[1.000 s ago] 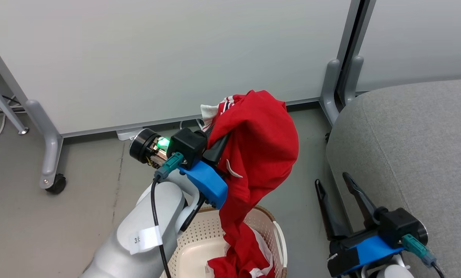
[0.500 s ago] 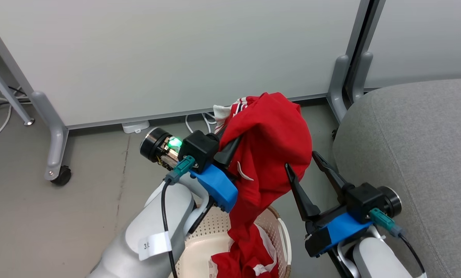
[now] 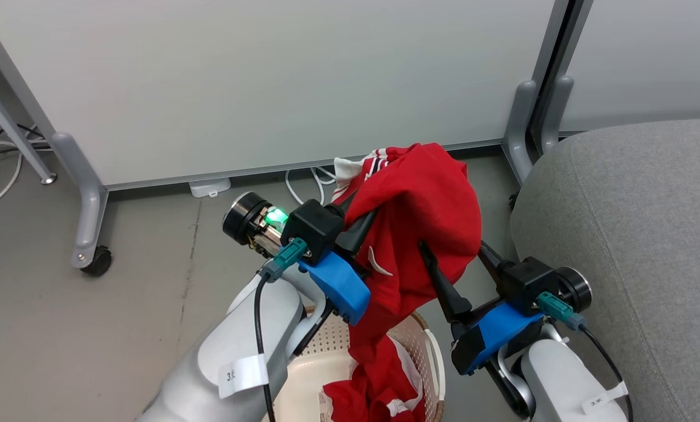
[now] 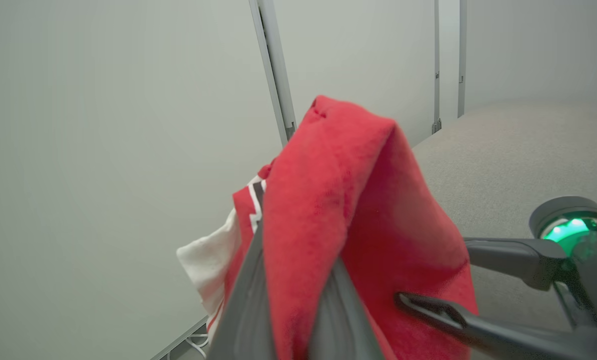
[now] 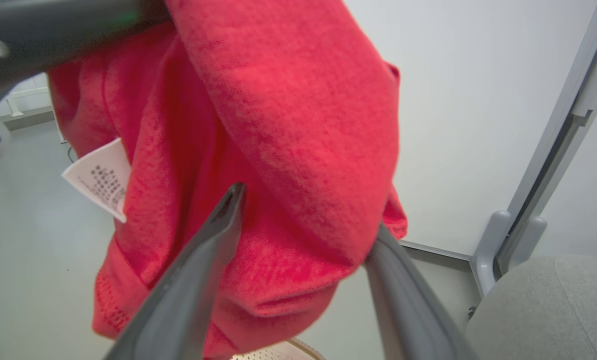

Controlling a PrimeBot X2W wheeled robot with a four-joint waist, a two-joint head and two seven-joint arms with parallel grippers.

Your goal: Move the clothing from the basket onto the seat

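Observation:
My left gripper (image 3: pixel 369 218) is shut on the clothing (image 3: pixel 426 199), a bright red garment with white striped trim, held up above the basket (image 3: pixel 432 351). The garment's lower end trails down into more red fabric (image 3: pixel 373 398) inside the cream basket. In the left wrist view the gripper (image 4: pixel 298 250) pinches the red fold (image 4: pixel 338 190). My right gripper (image 3: pixel 452 249) is open, one finger either side of the hanging fold. The right wrist view has that gripper (image 5: pixel 306 210) straddling the garment (image 5: pixel 288 115), with a white care label (image 5: pixel 101 182) beside it. The grey seat (image 3: pixel 631 223) lies to the right.
White partition panels stand behind, on grey legs with a castor (image 3: pixel 98 261). A grey post (image 3: pixel 532 117) rises next to the seat. White cables (image 3: pixel 303 181) lie on the grey floor under the panel.
My right gripper has moved left from beside the seat, until its open fingers reach around the hanging garment. The left gripper keeps its hold. The head camera has shifted a little.

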